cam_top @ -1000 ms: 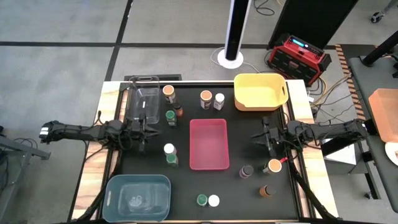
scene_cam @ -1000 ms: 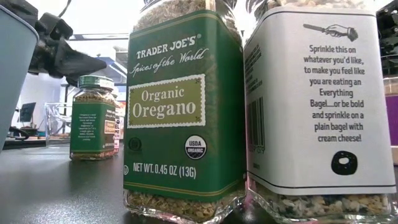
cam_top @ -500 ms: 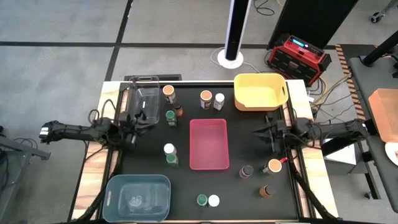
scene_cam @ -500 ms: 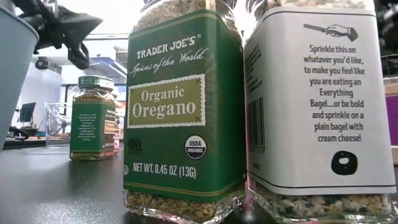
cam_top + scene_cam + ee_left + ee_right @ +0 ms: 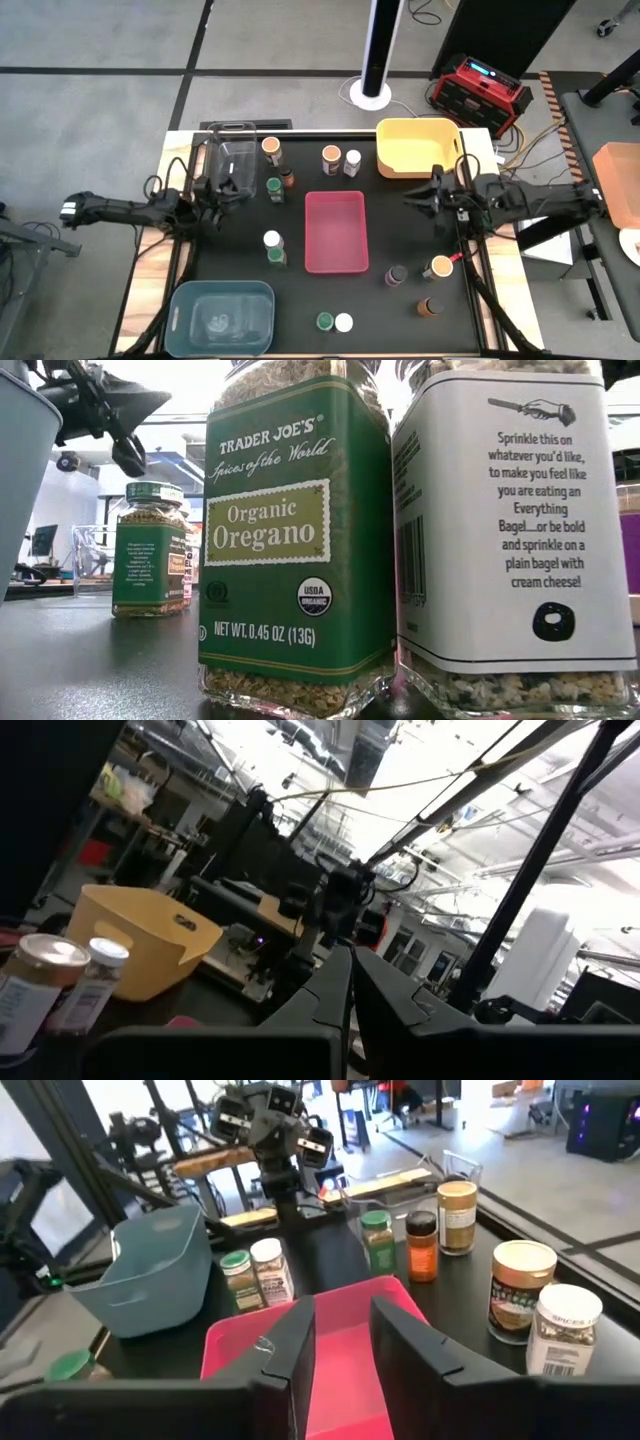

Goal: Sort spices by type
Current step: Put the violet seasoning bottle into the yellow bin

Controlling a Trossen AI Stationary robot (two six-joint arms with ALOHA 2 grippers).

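The left gripper (image 5: 222, 190) hangs over the table's left side beside the clear bin (image 5: 228, 160), its fingers closed together on nothing; the green-lidded jar (image 5: 274, 186) stands just right of it, apart. The spice jars (image 5: 340, 160) lie scattered around the pink bin (image 5: 335, 232). The right gripper (image 5: 424, 196) hovers right of that bin, jaws narrowly parted and empty, the orange-lidded jar (image 5: 441, 266) well nearer
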